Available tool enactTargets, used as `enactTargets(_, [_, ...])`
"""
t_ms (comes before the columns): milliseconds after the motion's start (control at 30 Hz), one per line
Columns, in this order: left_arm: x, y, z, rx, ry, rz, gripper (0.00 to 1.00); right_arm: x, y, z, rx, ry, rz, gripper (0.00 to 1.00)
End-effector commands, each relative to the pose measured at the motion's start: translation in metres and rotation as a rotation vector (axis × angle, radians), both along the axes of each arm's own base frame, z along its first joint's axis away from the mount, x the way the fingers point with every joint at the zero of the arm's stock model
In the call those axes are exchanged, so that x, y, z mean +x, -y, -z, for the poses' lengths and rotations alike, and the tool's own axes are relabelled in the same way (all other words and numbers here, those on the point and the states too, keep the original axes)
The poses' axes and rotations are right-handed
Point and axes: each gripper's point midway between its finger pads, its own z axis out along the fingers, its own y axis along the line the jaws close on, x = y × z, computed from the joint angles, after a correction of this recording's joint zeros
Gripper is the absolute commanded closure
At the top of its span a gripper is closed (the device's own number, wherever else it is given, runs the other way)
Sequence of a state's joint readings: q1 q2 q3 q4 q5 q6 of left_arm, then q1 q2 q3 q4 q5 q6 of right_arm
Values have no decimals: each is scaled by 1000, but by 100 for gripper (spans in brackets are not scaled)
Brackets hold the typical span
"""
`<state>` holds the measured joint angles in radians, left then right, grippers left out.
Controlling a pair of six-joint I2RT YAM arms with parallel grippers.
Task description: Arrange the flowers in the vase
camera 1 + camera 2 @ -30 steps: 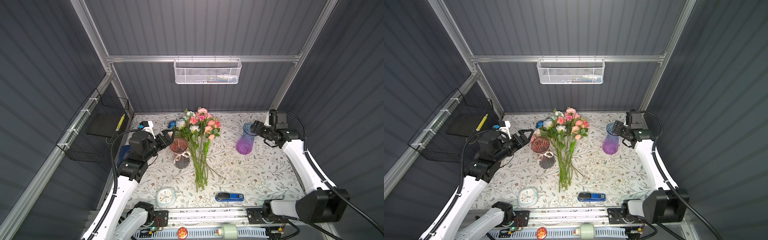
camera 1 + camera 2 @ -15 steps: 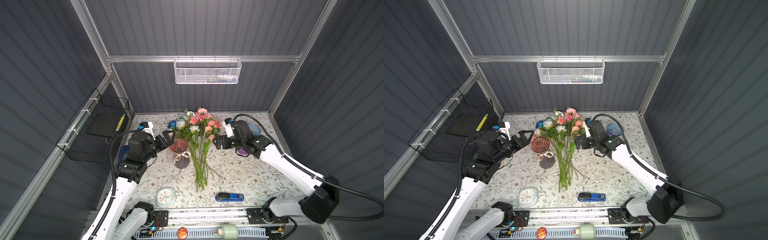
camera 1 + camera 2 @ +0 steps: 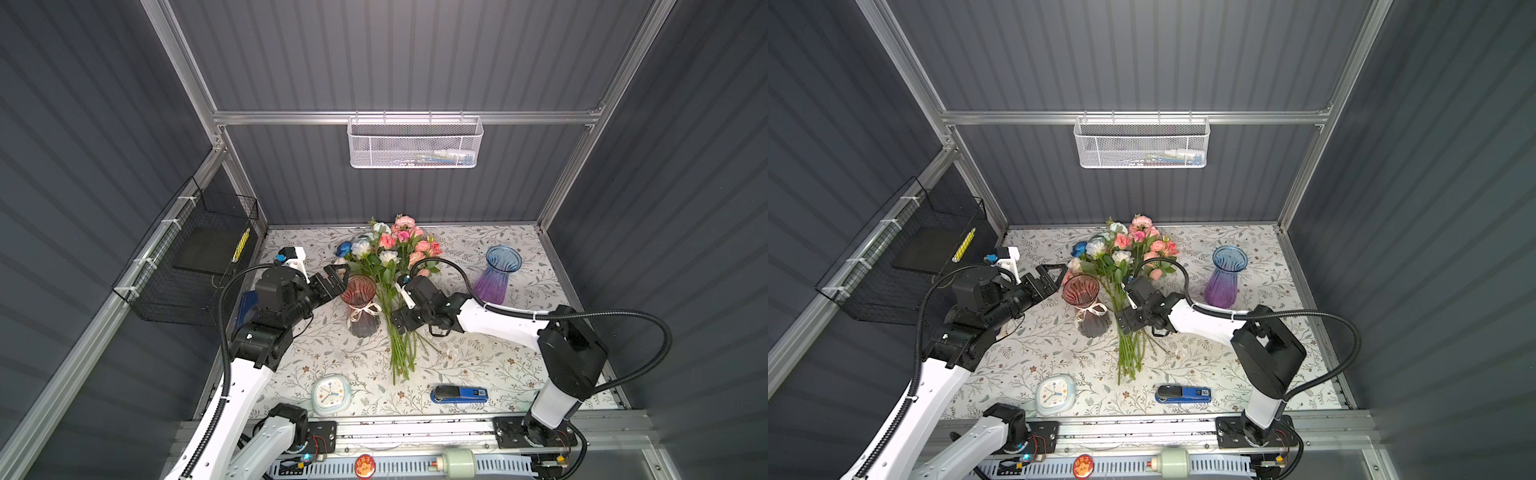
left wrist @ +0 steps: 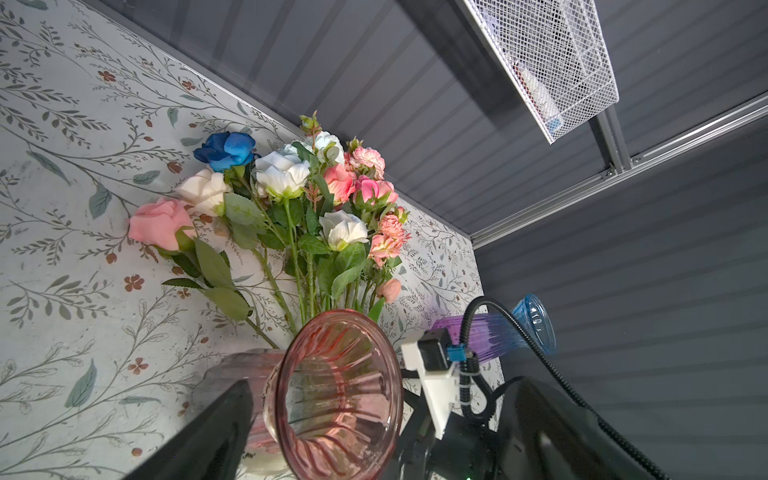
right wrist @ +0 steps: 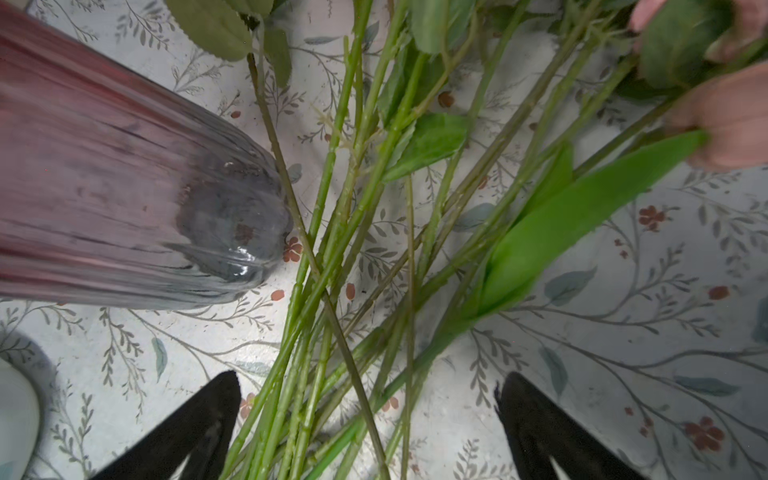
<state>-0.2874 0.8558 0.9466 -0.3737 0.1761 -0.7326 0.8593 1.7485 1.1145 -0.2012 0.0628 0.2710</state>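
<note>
The flowers (image 3: 390,257) lie on the table in a bunch of pink, peach, white and blue blooms, with green stems (image 3: 401,349) running toward the front. Just left of them stands a pink ribbed vase (image 3: 359,291) with a white ribbon. A blue-purple vase (image 3: 496,274) stands at the right. My right gripper (image 3: 401,326) hangs open over the stems. In the right wrist view the stems (image 5: 332,249) pass between its black fingers (image 5: 199,424). My left gripper (image 3: 336,277) is open, close beside the pink vase's rim (image 4: 336,390).
A pale clock (image 3: 331,392) and a blue stapler (image 3: 459,394) lie near the front edge. A black wire basket (image 3: 195,257) hangs on the left wall. A white mesh basket (image 3: 415,141) hangs on the back wall.
My right arm has swung from the blue-purple vase across to the flower stems, and its jaws have opened wider. The left gripper opened a little and stayed by the pink vase.
</note>
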Motion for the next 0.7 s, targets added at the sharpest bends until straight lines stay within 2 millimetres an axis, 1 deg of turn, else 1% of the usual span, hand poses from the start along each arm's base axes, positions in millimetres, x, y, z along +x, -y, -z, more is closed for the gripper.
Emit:
enactTargets(0, [-4,-1,9,15,-15,0,0,3,-8,9,-34,53,5,1])
enactTargets(167, [-4,-2,12,16,-21,-3,0,4,-11,23,-89,84,35,1])
enactTargets(300, [-3,-2,13,19,-23,-6,0,7,-8,33,-157,120,69,1])
enactTargets(433, [-3,-2,13,16,-25,-7,0,15,4,47,-255,120,141,1])
enactTargets(567, [-3,-1,13,12,-26,-6,1,17,13,57,-280,97,191,1])
enactTargets(667, [-4,-2,11,7,-23,-7,1,20,22,61,-270,76,246,7])
